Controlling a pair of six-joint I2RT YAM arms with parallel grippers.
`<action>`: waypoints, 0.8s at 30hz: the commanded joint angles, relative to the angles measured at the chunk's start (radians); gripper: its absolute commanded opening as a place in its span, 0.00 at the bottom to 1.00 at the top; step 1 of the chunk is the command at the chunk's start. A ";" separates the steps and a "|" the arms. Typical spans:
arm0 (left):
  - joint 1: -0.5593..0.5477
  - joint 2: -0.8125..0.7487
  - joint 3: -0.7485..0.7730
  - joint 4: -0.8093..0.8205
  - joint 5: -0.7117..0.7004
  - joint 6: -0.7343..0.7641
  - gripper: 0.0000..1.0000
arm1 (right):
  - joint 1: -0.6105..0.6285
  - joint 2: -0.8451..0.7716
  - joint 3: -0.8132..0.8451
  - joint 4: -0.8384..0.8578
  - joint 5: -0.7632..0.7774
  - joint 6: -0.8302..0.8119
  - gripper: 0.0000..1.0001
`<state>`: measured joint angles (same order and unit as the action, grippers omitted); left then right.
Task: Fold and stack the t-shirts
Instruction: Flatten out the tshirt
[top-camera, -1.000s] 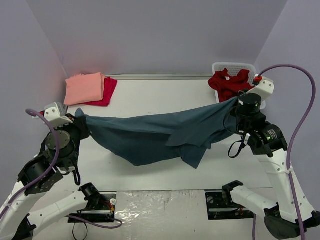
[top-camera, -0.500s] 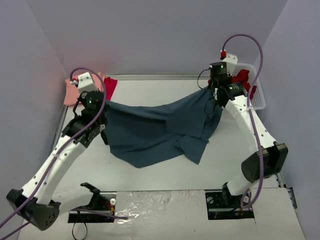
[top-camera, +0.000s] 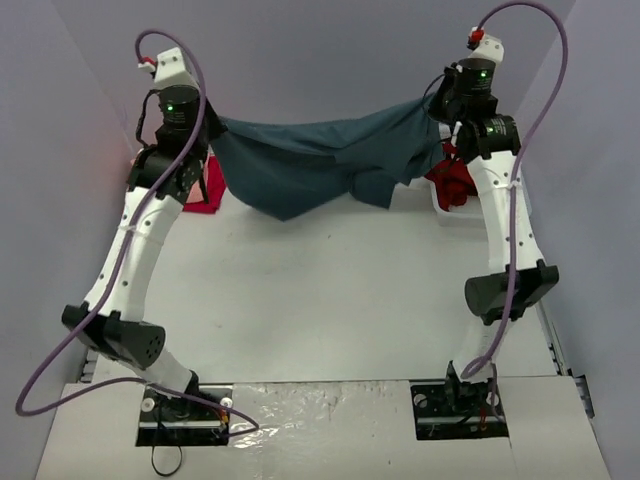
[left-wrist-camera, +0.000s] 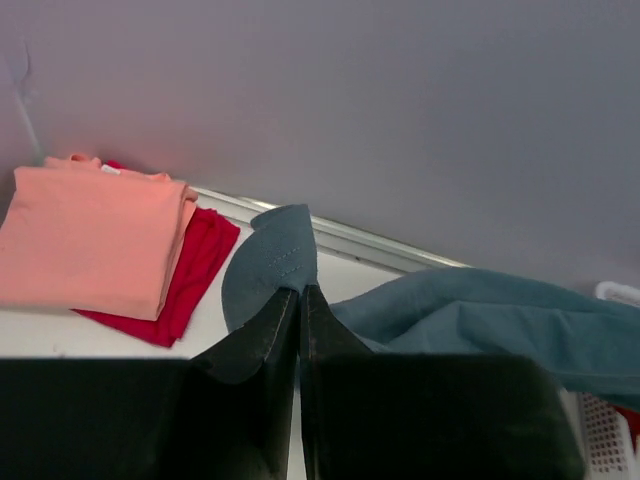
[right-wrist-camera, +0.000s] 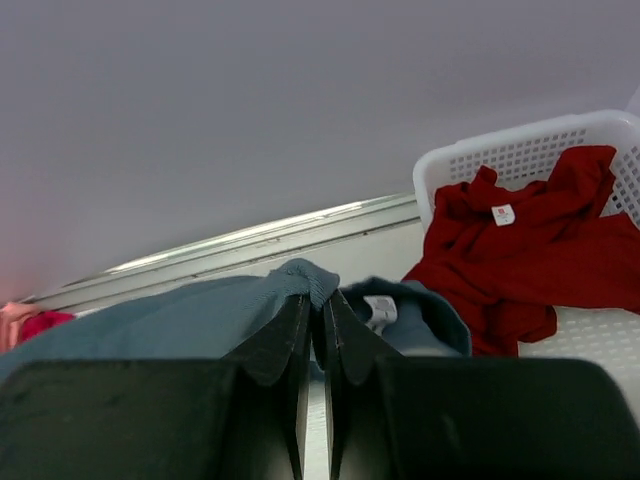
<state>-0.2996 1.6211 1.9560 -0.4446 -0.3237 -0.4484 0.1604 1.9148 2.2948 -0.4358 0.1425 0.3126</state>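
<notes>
The slate-blue t-shirt (top-camera: 310, 160) hangs stretched in the air between both grippers near the back wall, its middle sagging toward the table. My left gripper (top-camera: 208, 128) (left-wrist-camera: 300, 290) is shut on a hemmed corner of the slate-blue t-shirt (left-wrist-camera: 270, 260). My right gripper (top-camera: 437, 108) (right-wrist-camera: 320, 297) is shut on its ribbed collar (right-wrist-camera: 315, 280). A folded salmon-pink t-shirt (left-wrist-camera: 85, 240) lies on a folded crimson t-shirt (left-wrist-camera: 195, 270) at the back left. A crumpled dark red t-shirt (right-wrist-camera: 530, 240) spills out of the basket.
The white lattice basket (right-wrist-camera: 520, 150) stands at the back right corner, by the right arm. A metal rail (right-wrist-camera: 250, 240) runs along the table's back edge under the grey wall. Both arm bases sit at the near edge.
Both arms have swung up and toward the back wall, carrying the slate-blue t-shirt from high over the table's middle to slightly higher at the back. Both grips have held.
</notes>
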 joint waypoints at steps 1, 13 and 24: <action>-0.001 -0.226 0.011 -0.011 0.020 0.034 0.02 | 0.005 -0.218 -0.052 0.025 -0.038 -0.015 0.00; -0.001 -0.958 -0.732 -0.057 0.008 -0.098 0.02 | 0.004 -0.957 -0.830 0.048 0.043 0.022 0.00; 0.001 -0.781 -0.559 -0.066 -0.034 -0.032 0.02 | 0.004 -0.846 -0.695 -0.018 0.135 0.014 0.00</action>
<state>-0.3008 0.7910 1.3697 -0.5545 -0.3252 -0.5049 0.1658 0.9833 1.5620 -0.4835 0.2089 0.3321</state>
